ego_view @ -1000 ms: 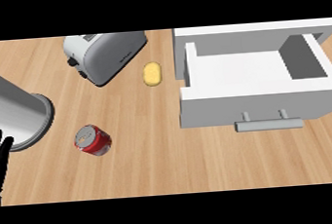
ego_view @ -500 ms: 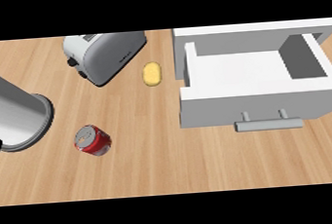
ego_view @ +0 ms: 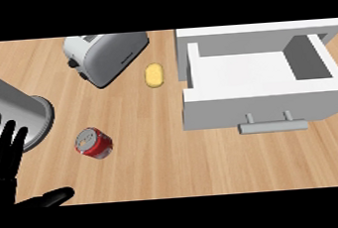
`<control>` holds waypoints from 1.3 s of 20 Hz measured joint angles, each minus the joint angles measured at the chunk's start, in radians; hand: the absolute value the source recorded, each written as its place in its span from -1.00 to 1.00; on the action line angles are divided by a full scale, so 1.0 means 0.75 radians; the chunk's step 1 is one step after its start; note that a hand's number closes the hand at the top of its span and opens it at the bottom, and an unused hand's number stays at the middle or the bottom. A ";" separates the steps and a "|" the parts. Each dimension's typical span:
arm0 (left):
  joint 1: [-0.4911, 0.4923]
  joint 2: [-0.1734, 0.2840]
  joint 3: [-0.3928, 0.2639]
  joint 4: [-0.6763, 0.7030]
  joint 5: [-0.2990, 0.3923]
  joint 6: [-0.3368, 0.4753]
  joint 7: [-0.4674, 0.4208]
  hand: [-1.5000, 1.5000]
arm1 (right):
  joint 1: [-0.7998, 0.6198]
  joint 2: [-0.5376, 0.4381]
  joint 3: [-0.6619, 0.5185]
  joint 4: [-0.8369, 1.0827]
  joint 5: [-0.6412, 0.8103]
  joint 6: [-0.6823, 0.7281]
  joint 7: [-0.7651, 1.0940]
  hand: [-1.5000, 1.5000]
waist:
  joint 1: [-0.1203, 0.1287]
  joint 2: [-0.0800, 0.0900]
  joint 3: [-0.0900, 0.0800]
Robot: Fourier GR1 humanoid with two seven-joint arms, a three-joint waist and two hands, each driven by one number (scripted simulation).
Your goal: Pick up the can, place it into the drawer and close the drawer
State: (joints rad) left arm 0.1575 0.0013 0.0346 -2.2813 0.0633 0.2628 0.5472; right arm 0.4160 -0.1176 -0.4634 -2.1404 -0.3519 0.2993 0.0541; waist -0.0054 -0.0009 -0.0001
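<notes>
On the wooden counter (ego_view: 175, 165) a red can (ego_view: 93, 143) stands upright, near the left hand (ego_view: 5, 162). That black hand is at the left edge with its fingers straight and spread, holding nothing. At the right a white drawer (ego_view: 263, 102) stands pulled out. A toaster (ego_view: 103, 56) sits at the top, with a small yellow thing (ego_view: 154, 75) beside it.
</notes>
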 measured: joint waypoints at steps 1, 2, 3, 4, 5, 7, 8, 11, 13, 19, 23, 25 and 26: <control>-0.023 0.000 -0.001 0.015 -0.006 0.012 0.010 -1.00 | 0.006 -0.002 -0.020 0.004 -0.014 0.019 -0.005 -1.00 | 0.000 0.000 0.000; -0.030 -0.001 -0.011 0.056 -0.003 0.024 -0.020 -1.00 | 0.014 0.011 -0.017 -0.010 -0.008 0.023 0.001 -1.00 | -0.001 0.000 0.000; -0.040 -0.001 -0.010 0.102 0.007 0.033 -0.052 -1.00 | 0.026 0.023 -0.021 -0.027 -0.012 0.028 0.006 -1.00 | -0.001 0.000 0.000; -0.044 -0.001 -0.013 0.141 0.015 0.038 -0.078 -1.00 | 0.001 0.007 -0.035 -0.033 -0.032 0.015 0.041 -1.00 | 0.000 0.000 0.000; -0.046 -0.001 -0.014 0.184 0.027 0.036 -0.117 -1.00 | -0.002 0.008 -0.040 -0.020 -0.026 0.027 0.037 -1.00 | 0.000 0.001 -0.001; -0.073 -0.001 -0.028 0.239 0.012 0.059 -0.142 -1.00 | 0.003 0.008 -0.065 -0.020 -0.043 0.049 0.045 -1.00 | -0.001 0.001 0.000; -0.050 -0.001 -0.044 0.283 0.021 0.057 -0.201 -1.00 | 0.016 0.013 -0.074 -0.025 -0.049 0.062 0.042 -1.00 | -0.001 0.001 0.000; -0.081 -0.001 -0.029 0.376 0.019 0.055 -0.249 -1.00 | 0.035 0.025 -0.112 -0.034 -0.071 0.100 0.041 -1.00 | -0.001 0.000 0.000; -0.079 -0.001 -0.028 0.435 0.037 0.048 -0.302 -1.00 | -0.001 0.016 -0.130 0.013 -0.062 0.112 0.030 -1.00 | 0.001 0.001 0.000; -0.095 0.010 -0.035 0.614 0.050 0.090 -0.441 -1.00 | 0.010 0.038 -0.180 0.032 -0.080 0.181 0.018 -1.00 | 0.000 0.001 0.000; -0.075 0.004 -0.006 0.749 0.077 0.084 -0.587 -1.00 | -0.003 0.040 -0.202 0.013 -0.096 0.185 0.060 -1.00 | 0.001 0.001 0.000; -0.077 0.004 0.025 0.829 0.097 0.062 -0.662 -1.00 | -0.021 0.023 -0.225 0.036 -0.111 0.199 0.062 -1.00 | 0.002 0.001 0.000; -0.086 0.007 0.041 0.862 0.102 0.060 -0.680 -1.00 | -0.015 0.024 -0.235 0.020 -0.127 0.201 0.081 -1.00 | 0.001 0.001 0.000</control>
State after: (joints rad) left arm 0.0931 0.0067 0.0655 -1.6347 0.1398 0.3075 0.0369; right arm 0.4044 -0.0997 -0.6396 -2.1256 -0.4469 0.4499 0.1152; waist -0.0045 -0.0002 -0.0003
